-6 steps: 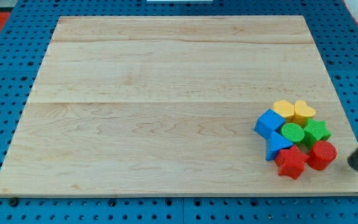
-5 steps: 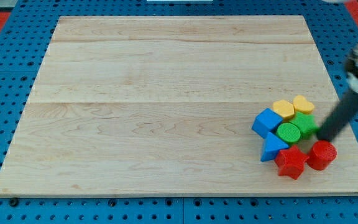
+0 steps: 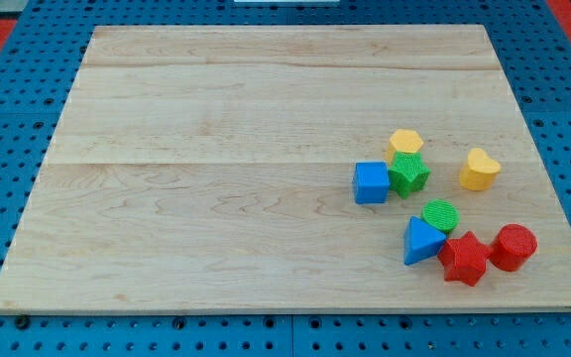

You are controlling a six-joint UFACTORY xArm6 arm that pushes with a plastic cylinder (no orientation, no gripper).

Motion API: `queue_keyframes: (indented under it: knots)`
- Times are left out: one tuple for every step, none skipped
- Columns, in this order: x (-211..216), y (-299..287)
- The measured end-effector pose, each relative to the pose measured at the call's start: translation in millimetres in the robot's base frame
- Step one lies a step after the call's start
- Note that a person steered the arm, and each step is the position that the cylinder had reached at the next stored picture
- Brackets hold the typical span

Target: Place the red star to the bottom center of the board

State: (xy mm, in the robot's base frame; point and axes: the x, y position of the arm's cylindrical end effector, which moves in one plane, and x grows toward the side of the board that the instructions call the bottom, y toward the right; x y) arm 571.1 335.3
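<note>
The red star (image 3: pixel 464 258) lies near the board's bottom right, touching a blue triangle (image 3: pixel 421 242) on its left and a red cylinder (image 3: pixel 513 247) on its right. A green cylinder (image 3: pixel 440 215) sits just above the star. My tip does not show in this view, and no part of the rod is visible.
A blue cube (image 3: pixel 371 182), a green star (image 3: pixel 407 174) and a yellow hexagon (image 3: pixel 404 144) cluster up and left of the red star. A yellow heart (image 3: pixel 479 170) lies alone to their right. The wooden board (image 3: pixel 216 169) rests on a blue pegboard.
The rod has left the view. The blue cube, green star and yellow hexagon have been swept up and left; the yellow heart and green cylinder shifted. The red star and red cylinder stayed.
</note>
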Motion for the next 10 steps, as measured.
queue_keyframes:
  knots:
    - [36.9, -50.7]
    - [22.9, -129.1]
    - [-3.2, -203.9]
    - [-11.4, -241.3]
    - [-9.8, -245.0]
    - [-35.9, -280.4]
    - [-77.2, -307.4]
    - [-70.3, -309.9]
    - [-41.8, -304.4]
    - [-42.3, -282.7]
